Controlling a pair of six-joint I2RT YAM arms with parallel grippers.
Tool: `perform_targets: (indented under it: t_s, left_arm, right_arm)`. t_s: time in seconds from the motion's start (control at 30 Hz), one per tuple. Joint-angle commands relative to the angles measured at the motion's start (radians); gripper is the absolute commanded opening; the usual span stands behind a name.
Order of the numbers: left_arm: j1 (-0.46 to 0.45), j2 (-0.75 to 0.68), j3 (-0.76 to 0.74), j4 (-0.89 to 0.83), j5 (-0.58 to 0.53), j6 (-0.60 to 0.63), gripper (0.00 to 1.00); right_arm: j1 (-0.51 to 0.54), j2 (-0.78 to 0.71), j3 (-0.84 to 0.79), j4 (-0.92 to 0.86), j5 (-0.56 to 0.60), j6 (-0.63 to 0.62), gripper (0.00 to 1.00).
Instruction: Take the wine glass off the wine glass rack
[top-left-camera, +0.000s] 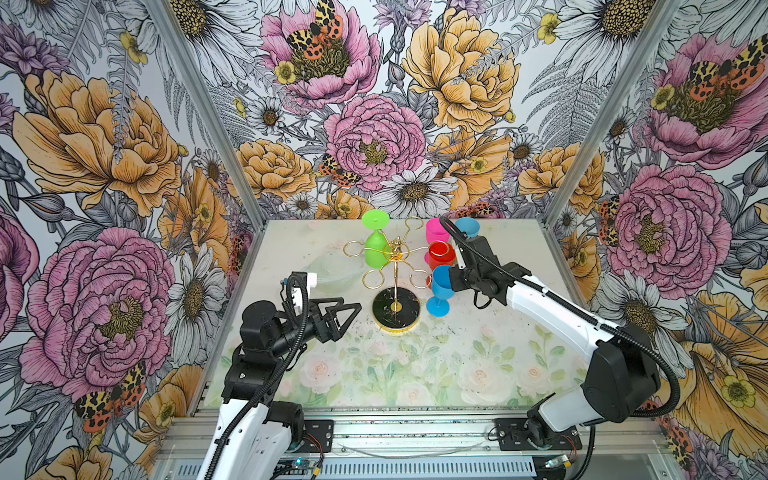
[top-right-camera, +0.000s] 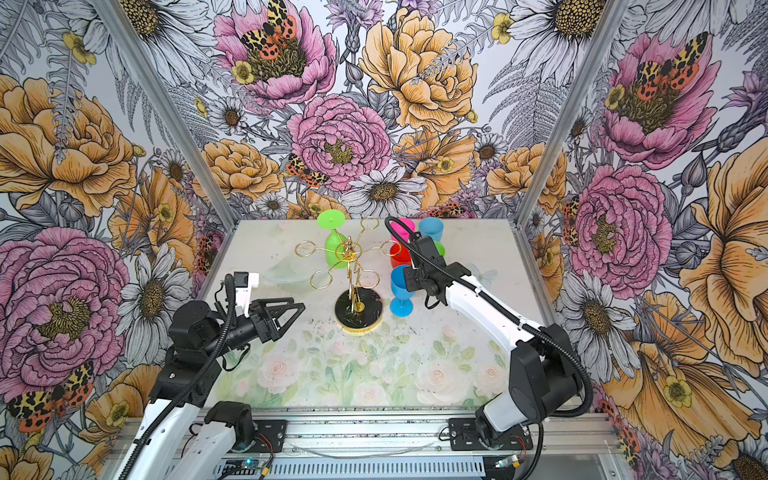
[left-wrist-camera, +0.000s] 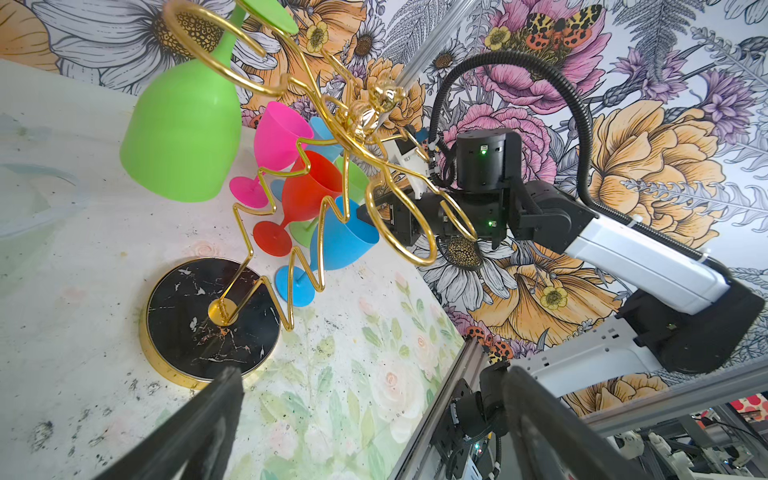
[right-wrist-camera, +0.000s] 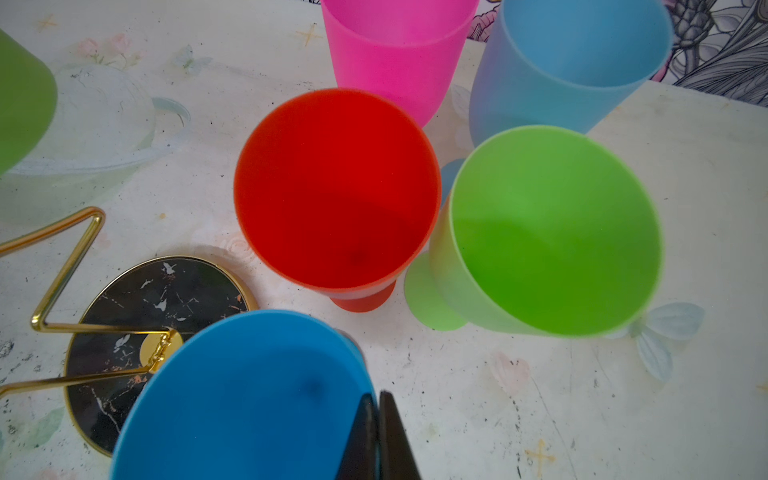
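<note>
A table (top-left-camera: 478, 365) under a pale cover printed with roses carries everything. Near its middle stands the wine glass rack (top-left-camera: 405, 312): thin gold wire hooks spread from a zigzag pole on a round black marbled base with a gold edge. To the left of the rack, a pale design is printed on the cover.

A bright green plastic wine glass (top-left-camera: 373, 251) hangs upside down from a far-left hook, its foot above the wire. Just right of the base, a deep blue plastic wine glass (top-left-camera: 441, 283) has its foot on the table. Behind it, four more plastic wine glasses stand upright and close together: a red one (right-wrist-camera: 336, 187), a pink one (right-wrist-camera: 399, 50), a pale blue one (right-wrist-camera: 573, 62) and a second green one (right-wrist-camera: 552, 228).

The right gripper (right-wrist-camera: 377, 405) has its jaws pressed together on the deep blue glass's rim, one finger inside the bowl and one outside. The left gripper (top-left-camera: 348, 319) hovers left of the base, jaws wide apart.
</note>
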Motion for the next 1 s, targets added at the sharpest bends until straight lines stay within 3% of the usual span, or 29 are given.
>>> perform_targets:
  t_s: [0.0, 0.33, 0.57, 0.7, 0.97]
  left_arm:
    - [0.013, 0.004, -0.007, 0.0, 0.005, -0.003, 0.99]
    - [0.015, 0.024, -0.004, 0.015, 0.015, -0.021, 0.99]
    - [0.019, 0.058, 0.02, 0.024, 0.023, -0.023, 0.98]
    - [0.036, 0.091, 0.058, 0.021, 0.028, -0.019, 0.98]
    - [0.101, 0.232, 0.188, 0.029, 0.01, -0.047, 0.9]
  right_arm:
    - [-0.006, -0.03, -0.01, 0.001, 0.006, -0.009, 0.14]
    - [-0.007, -0.082, 0.0, -0.019, 0.002, -0.013, 0.4]
    - [-0.007, -0.193, -0.019, -0.036, 0.003, -0.01, 0.66]
    - [-0.007, -0.269, -0.046, -0.042, -0.01, 0.0, 0.71]
    - [-0.007, -0.389, -0.112, -0.044, -0.089, 0.019, 0.71]
